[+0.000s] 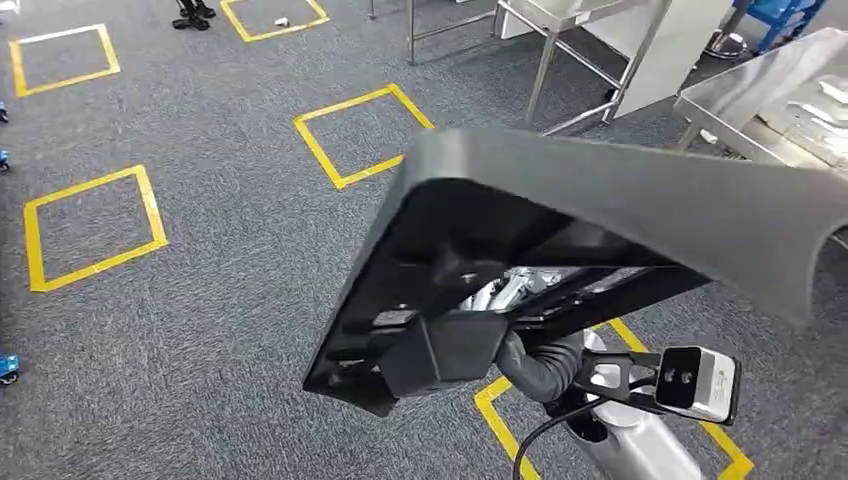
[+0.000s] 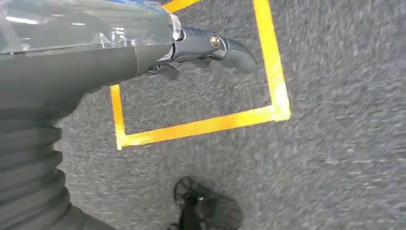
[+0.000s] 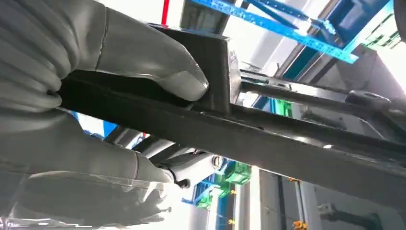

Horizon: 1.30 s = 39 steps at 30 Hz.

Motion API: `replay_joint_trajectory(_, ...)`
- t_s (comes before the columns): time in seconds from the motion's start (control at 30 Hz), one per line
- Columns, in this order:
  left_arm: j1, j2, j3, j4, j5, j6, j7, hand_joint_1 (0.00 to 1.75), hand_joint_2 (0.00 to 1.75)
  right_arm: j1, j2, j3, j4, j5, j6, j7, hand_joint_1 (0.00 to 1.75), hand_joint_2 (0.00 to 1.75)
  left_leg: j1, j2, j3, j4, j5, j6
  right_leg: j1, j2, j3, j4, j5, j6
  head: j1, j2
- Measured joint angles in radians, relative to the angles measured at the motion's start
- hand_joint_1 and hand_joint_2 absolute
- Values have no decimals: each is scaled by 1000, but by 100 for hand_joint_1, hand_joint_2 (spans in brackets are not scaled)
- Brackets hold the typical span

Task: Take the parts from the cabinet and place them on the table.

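Observation:
A large dark grey moulded part [image 1: 620, 200] hangs tilted in front of me in the head view, over the carpet. My right hand [image 1: 505, 295] reaches up under it and grips a black bar on its underside. In the right wrist view the thick thumb [image 3: 143, 57] presses on top of that bar of the part [image 3: 268, 139], with the other fingers wrapped beneath. My left hand [image 2: 201, 48] hangs above the floor with its fingers stretched out and nothing in them. A steel table [image 1: 735, 95] with pale parts lying on it stands at the far right.
Yellow tape squares [image 1: 90, 225] mark the grey carpet. Steel table frames [image 1: 560, 50] stand at the back. A person's dark shoes [image 1: 192, 14] show at the top left edge. A yellow tape corner [image 2: 201, 127] lies below my left hand.

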Motion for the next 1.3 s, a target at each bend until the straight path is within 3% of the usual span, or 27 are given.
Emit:
replay_joint_trajectory(0.07, 5, 0, 0, 0, 8, 6, -2, 0, 175, -5, 0, 6, 8, -3, 3, -4, 175, 175, -3, 21, -1, 0, -3, 3, -5, -26, -76, 155, -78, 8, 0, 0)
replay_joint_trajectory(0.13, 6, 0, 1, 0, 10, 7, -1, 0, 175, -18, 0, 13, 22, -22, -1, -3, 175, 175, -3, 45, -1, 0, -5, 3, -9, -31, -130, 258, -103, 12, 0, 0)
replay_joint_trajectory(0.17, 4, 0, 1, 0, 9, 7, 0, 0, 175, -30, 0, 16, 30, -36, -8, 5, 175, 175, -3, 57, 0, 0, -6, 2, -10, -32, -123, 241, -81, 13, 0, 0)
replay_joint_trajectory(0.23, 1, 0, 0, 0, 4, 7, 2, 0, 175, -57, -2, 22, 40, -61, -27, 20, 175, 175, -3, 77, 7, 0, -10, -2, -7, -47, -36, 76, 7, 5, 0, 0)
replay_joint_trajectory(0.27, 0, -1, 0, 0, 0, 7, -2, 0, 175, -70, -2, 23, 43, -71, -37, 26, 175, 175, -4, 84, 11, 0, -12, -5, -1, -78, 15, -16, 42, -4, 0, 0)
replay_joint_trajectory(0.3, 0, -1, -1, 0, -2, 8, -6, 0, 175, -82, -3, 25, 44, -77, -45, 27, 175, 175, -7, 93, 14, 0, -14, -9, 11, -122, 35, -61, 29, -15, 0, 0)
replay_joint_trajectory(0.43, -3, -2, -3, 0, -4, 10, -14, 0, 175, -93, -17, 29, 50, -90, -58, 26, 175, 175, -8, 128, 29, -9, -20, -31, 16, -76, 33, -69, 35, -29, 0, 0)
replay_joint_trajectory(0.47, -5, -2, -3, 0, -4, 11, -14, 0, 175, -94, -19, 29, 50, -91, -58, 26, 175, 175, -5, 112, 27, -1, -28, -38, -1, -66, 46, -83, 45, -36, 0, 0)
replay_joint_trajectory(0.5, -5, -2, -3, 0, -4, 12, -15, 0, 175, -100, -21, 30, 51, -92, -58, 25, 175, 175, -5, 65, 18, 27, -46, -41, 0, -55, 49, -87, 47, -41, 0, 0)
replay_joint_trajectory(0.53, -3, -2, -3, 0, -5, 11, -15, 0, 175, -104, -21, 32, 52, -92, -60, 25, 175, 175, -4, 38, -10, 89, -81, -41, 1, -47, 49, -86, 47, -45, -1, 0)
replay_joint_trajectory(0.6, 3, -2, -3, 0, -7, 11, -15, 0, 175, -102, -23, 37, 55, -92, -76, 16, 175, 175, -3, 22, -96, 258, -153, -45, 3, -20, 49, -85, 45, -48, 0, 0)
replay_joint_trajectory(0.63, 5, -1, -3, 0, -8, 11, -14, 0, 175, -98, -26, 40, 58, -92, -81, 8, 175, 175, -3, 22, -125, 307, -160, -46, 4, -7, 49, -84, 45, -49, 0, 0)
replay_joint_trajectory(0.67, 6, -1, -3, 0, -9, 11, -14, 0, 175, -94, -31, 43, 60, -92, -85, 2, 175, 175, -3, 22, -132, 306, -139, -47, 4, 8, 51, -83, 44, -48, 0, 0)
replay_joint_trajectory(0.7, 6, 0, -3, 0, -9, 12, -13, 0, 175, -92, -37, 46, 63, -92, -88, -5, 175, 175, -2, 21, -115, 255, -97, -46, 3, 22, 53, -82, 42, -46, 0, 0)
replay_joint_trajectory(0.77, 5, 2, -3, 0, -7, 11, -12, 0, 175, -92, -47, 48, 68, -93, -90, -14, 175, 175, 0, 2, -42, 83, 3, -43, 0, 47, 58, -74, 35, -40, 0, 0)
replay_joint_trajectory(0.8, 5, 4, -3, 0, -6, 11, -11, 0, 175, -93, -51, 48, 70, -98, -90, -19, 175, 175, 4, -42, -14, 23, 6, -38, -2, 56, 55, -69, 31, -35, 0, 0)
replay_joint_trajectory(0.83, 4, 5, -4, 0, -3, 10, -11, 0, 175, -95, -55, 49, 73, -102, -90, -22, 175, 175, 5, -47, -4, -2, -1, -37, 3, 69, 47, -58, 28, -29, 0, 0)
replay_joint_trajectory(0.93, 1, 8, -4, 0, -1, 10, -13, 0, 175, -94, -65, 51, 77, -108, -90, -26, 175, 175, -4, -27, -5, 4, -2, -22, -6, 93, 41, -66, 32, -10, 0, 0)
replay_joint_trajectory(0.97, -2, 6, -3, 0, 0, 9, -13, 0, 175, -94, -71, 51, 77, -109, -90, -26, 175, 175, 4, -15, -1, -7, 4, -13, -4, 87, 40, -60, 27, -5, 0, 0)
replay_joint_trajectory(1.0, -4, 7, -4, 0, -1, 8, -14, 0, 175, -96, -76, 51, 77, -109, -91, -27, 175, 175, 3, -6, 3, -12, 4, -8, -1, 26, 31, -37, 12, 2, 0, 0)
replay_joint_trajectory(1.03, -3, 7, -4, 0, -1, 8, -14, 0, 175, -99, -78, 51, 78, -109, -91, -27, 175, 175, 3, 3, 5, -13, 3, -2, -2, -8, 4, 15, -21, 7, 0, 0)
replay_joint_trajectory(1.1, 2, 8, -4, 0, -1, 8, -13, 0, 175, -97, -79, 53, 79, -111, -91, -27, 175, 175, 1, 24, 5, -12, 0, 1, -9, -27, -79, 174, -90, 16, 0, 0)
replay_joint_trajectory(1.13, 3, 8, -3, 0, -1, 8, -13, 0, 175, -96, -80, 53, 82, -111, -91, -27, 175, 175, 1, 35, 5, -11, -2, 1, -11, -29, -113, 232, -104, 18, 0, 0)
replay_joint_trajectory(1.17, 3, 8, -4, 0, -1, 8, -13, 0, 175, -96, -83, 53, 84, -111, -91, -27, 175, 175, 1, 46, 6, -11, -4, 0, -14, -30, -125, 244, -91, 21, 0, 0)
replay_joint_trajectory(1.2, 3, 7, -4, 0, -1, 7, -13, 0, 175, -96, -84, 54, 86, -111, -91, -27, 175, 175, 1, 56, 10, -10, -8, -2, -16, -33, -107, 202, -54, 21, 0, 0)
replay_joint_trajectory(1.27, 2, 7, -4, 0, -1, 6, -14, 0, 175, -97, -84, 56, 87, -111, -91, -26, 175, 175, 1, 75, 21, -9, -16, -8, -14, -57, -18, 27, 39, 16, 0, 0)
replay_joint_trajectory(1.3, 2, 7, -4, 0, -1, 6, -14, 0, 175, -99, -84, 57, 86, -111, -92, -24, 175, 175, 0, 83, 28, -9, -20, -12, -8, -97, 21, -54, 58, 8, 0, 0)
